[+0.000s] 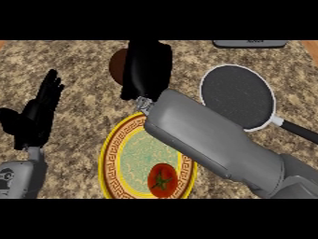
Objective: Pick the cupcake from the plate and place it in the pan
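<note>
The cupcake (117,65) shows as a brown round shape at the top middle, mostly hidden behind my right hand (149,65). That hand's fingers curl round it, past the far edge of the plate (106,154) and left of the pan. My right forearm crosses over the plate's upper right part. The plate has a yellow patterned rim and a pale green middle. The dark round pan (237,95) has a white rim and lies to the right, its black handle (307,134) pointing toward the lower right. My left hand (34,114) rests open at the left, fingers up.
A red tomato (162,179) lies on the near part of the plate. A grey flat object (249,43) sits at the counter's far right edge. Wooden strips border the speckled counter at both upper corners.
</note>
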